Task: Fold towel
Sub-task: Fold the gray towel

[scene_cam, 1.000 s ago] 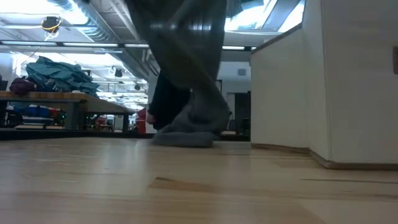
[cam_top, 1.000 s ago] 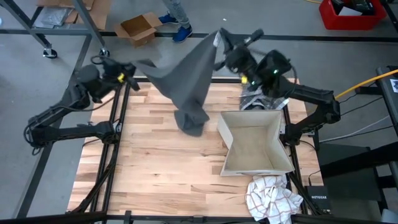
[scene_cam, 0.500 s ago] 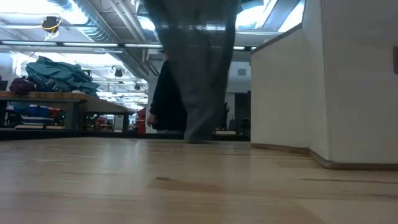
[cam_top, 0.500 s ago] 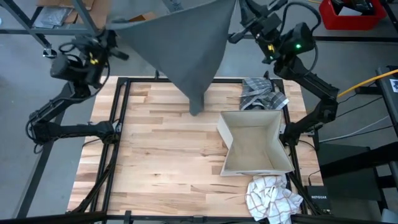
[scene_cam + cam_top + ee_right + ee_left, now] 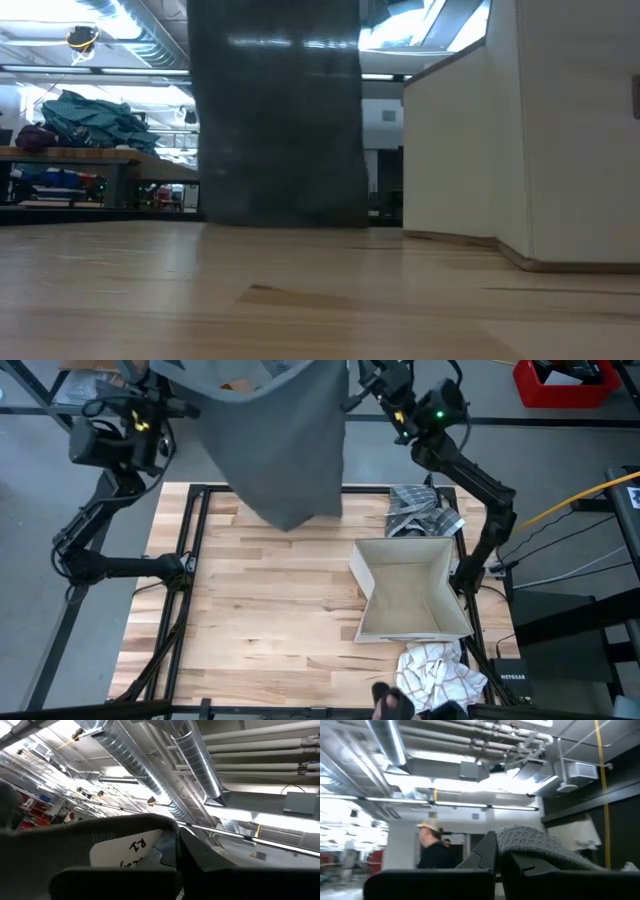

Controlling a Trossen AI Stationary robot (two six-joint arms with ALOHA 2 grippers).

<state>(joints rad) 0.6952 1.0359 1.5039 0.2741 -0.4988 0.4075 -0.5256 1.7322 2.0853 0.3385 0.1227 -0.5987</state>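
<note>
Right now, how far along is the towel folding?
Done: the grey towel is picked up and spread out, hanging as a flat sheet above the wooden table. In hand: the left gripper and right gripper are each shut on an upper corner, holding it high. Left: laying it down and making every fold; none shows yet.

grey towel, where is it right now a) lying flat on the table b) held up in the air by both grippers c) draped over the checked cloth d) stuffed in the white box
b: the grey towel hangs spread between the left gripper and the right gripper, each shut on an upper corner, its lower edge just above the table.
</note>
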